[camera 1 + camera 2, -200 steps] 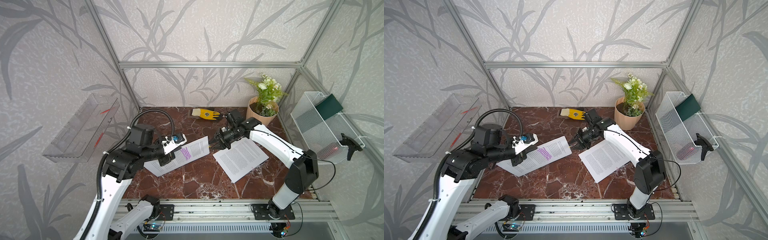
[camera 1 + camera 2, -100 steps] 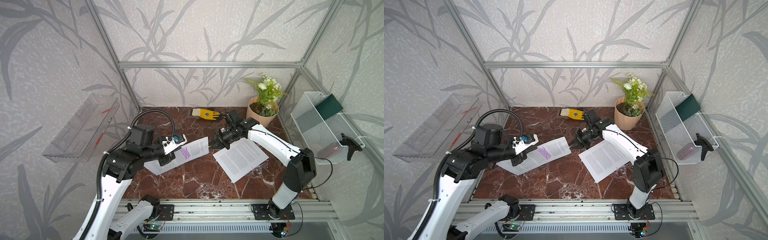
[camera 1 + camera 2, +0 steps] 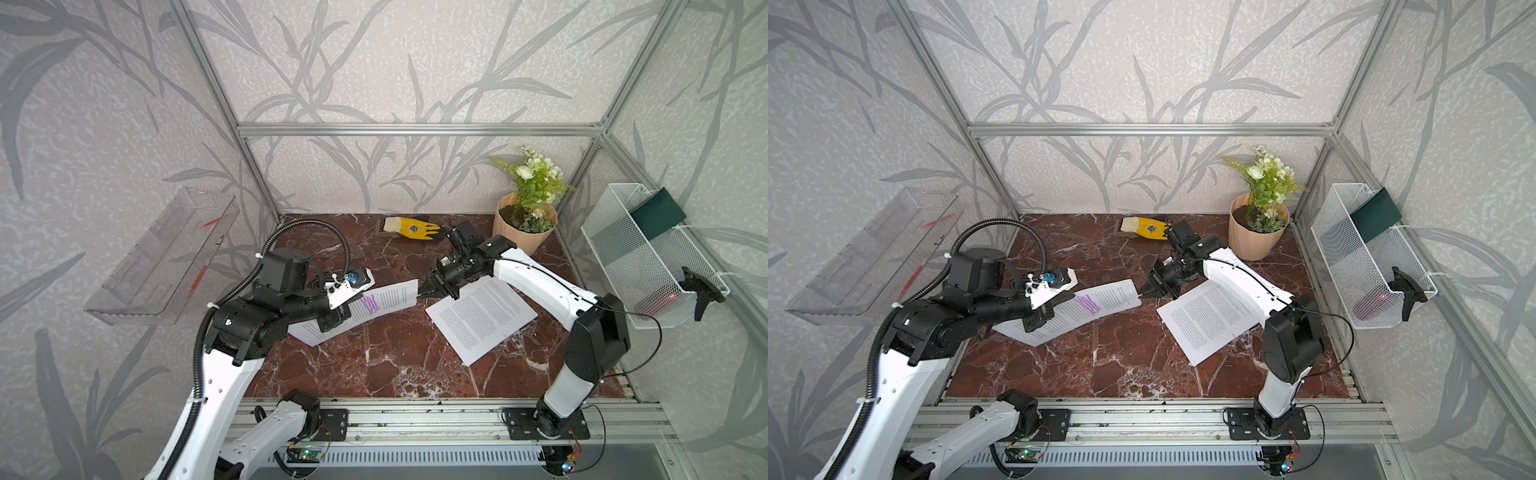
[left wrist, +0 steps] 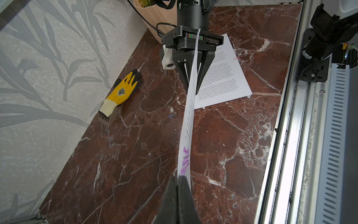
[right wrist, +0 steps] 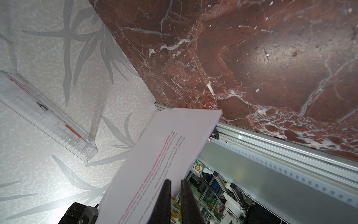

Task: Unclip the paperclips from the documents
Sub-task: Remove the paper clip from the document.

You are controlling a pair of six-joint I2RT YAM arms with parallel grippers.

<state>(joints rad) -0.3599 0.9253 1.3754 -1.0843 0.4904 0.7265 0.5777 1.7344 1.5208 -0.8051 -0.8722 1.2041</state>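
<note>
My left gripper (image 4: 177, 177) is shut on the purple-highlighted document (image 3: 382, 301), holding it bowed above the marble. At that document's far corner, my right gripper (image 3: 419, 294) has its fingers almost together. A gold paperclip (image 5: 175, 207) and the sheet's edge sit in the narrow gap between them. The unmarked document (image 3: 482, 320) lies flat under the right arm. A pink paperclip (image 4: 236, 58) is on its edge. A bluish paperclip (image 4: 171, 116) lies loose on the tabletop.
A yellow glove (image 3: 415, 227) rests by the back wall, beside a potted plant (image 3: 525, 232). A white mesh basket (image 3: 648, 257) hangs on the right wall and a clear tray (image 3: 162, 257) on the left. A metal rail (image 3: 415, 415) runs along the front.
The right gripper's jaws have narrowed around the corner of the highlighted document and its gold clip. The left arm and the unmarked document have stayed in place, while the highlighted one has flexed.
</note>
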